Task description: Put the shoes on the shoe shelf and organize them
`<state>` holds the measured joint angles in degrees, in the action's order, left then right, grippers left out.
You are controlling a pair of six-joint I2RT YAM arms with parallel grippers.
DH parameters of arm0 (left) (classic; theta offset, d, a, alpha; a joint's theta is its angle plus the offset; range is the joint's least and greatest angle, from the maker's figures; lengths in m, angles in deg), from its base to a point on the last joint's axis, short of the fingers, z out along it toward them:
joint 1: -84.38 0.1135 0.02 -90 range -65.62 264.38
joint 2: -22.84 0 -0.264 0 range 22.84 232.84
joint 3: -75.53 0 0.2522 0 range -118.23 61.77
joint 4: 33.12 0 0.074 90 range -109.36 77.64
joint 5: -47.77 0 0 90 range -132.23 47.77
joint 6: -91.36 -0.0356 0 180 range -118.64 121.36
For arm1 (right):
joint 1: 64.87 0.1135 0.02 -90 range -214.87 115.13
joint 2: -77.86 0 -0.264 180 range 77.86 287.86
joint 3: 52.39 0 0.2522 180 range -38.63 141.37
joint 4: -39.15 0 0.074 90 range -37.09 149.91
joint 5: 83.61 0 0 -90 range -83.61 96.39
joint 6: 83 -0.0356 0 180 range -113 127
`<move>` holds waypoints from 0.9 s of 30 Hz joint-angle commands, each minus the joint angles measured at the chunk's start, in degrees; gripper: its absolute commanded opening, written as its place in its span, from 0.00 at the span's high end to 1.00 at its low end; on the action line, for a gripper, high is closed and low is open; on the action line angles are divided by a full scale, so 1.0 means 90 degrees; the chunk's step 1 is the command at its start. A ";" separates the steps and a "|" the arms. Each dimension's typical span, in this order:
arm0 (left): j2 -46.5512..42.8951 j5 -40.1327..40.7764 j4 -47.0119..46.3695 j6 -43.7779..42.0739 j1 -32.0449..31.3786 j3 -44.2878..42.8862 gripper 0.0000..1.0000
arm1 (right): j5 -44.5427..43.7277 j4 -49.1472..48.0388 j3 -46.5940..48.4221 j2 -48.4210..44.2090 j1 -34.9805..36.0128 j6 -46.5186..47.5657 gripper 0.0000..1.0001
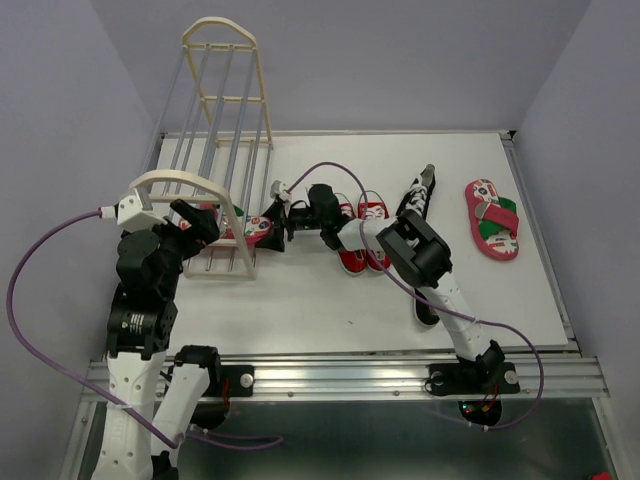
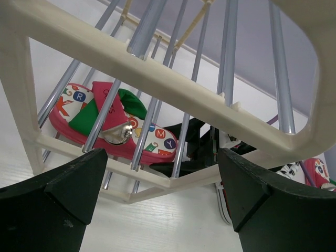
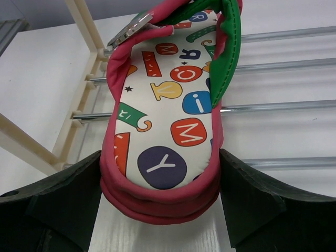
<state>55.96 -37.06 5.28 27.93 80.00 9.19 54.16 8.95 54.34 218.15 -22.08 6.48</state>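
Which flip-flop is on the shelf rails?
The flip-flop in the right gripper, resting on the shoe shelf rails; the other flip-flop lies on the table, far right.

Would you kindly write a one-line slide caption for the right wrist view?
Right hand grips the heel of the patterned flip-flop, laid across the grey rails of the shoe shelf.

My white table [image 1: 300, 310] carries the shoe shelf [image 1: 237, 98] on its left part. Right of the shelf lie the red sneakers [image 1: 362, 235], then two black sneakers [image 1: 417, 197] (one partly hidden), then a flip-flop [image 1: 492, 218] farthest off. A second flip-flop [image 3: 168, 131] rests on the shelf's rails.
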 commanded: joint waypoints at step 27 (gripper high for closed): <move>-0.0087 -0.0008 -0.0180 -0.0022 0.0038 0.0002 0.01 | -0.1068 0.0110 -0.1364 -0.1786 -0.0007 0.0527 0.00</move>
<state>55.96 -38.32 4.28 27.75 80.00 9.83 50.86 12.51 45.90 210.56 -22.04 11.29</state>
